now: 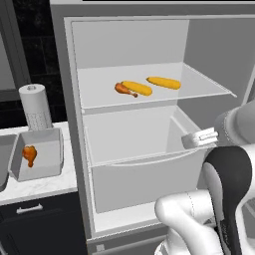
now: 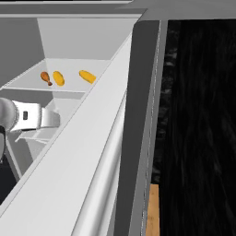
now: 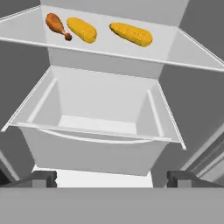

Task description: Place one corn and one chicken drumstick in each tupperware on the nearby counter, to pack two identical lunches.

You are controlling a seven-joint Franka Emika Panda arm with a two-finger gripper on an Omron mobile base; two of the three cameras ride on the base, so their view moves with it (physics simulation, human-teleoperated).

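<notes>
On the counter (image 1: 45, 187), a drumstick (image 1: 29, 155) lies in a tupperware (image 1: 52, 164). On the fridge shelf (image 1: 199, 87), another drumstick (image 1: 125, 89) lies close to one cob (image 1: 137, 88); the other cob (image 1: 164, 82) lies apart. My fingers (image 3: 41, 178) are spread, grasping nothing.

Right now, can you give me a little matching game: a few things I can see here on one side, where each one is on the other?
Things:
1. two corn cobs
2. drumstick beside a cob
3. other drumstick
4. paper towel roll

Places:
A. inside the grey container
B. standing on the counter behind the container
C. fridge shelf, right of the drumstick
D. fridge shelf, far left

Pairs: 1-C, 2-D, 3-A, 4-B
</notes>
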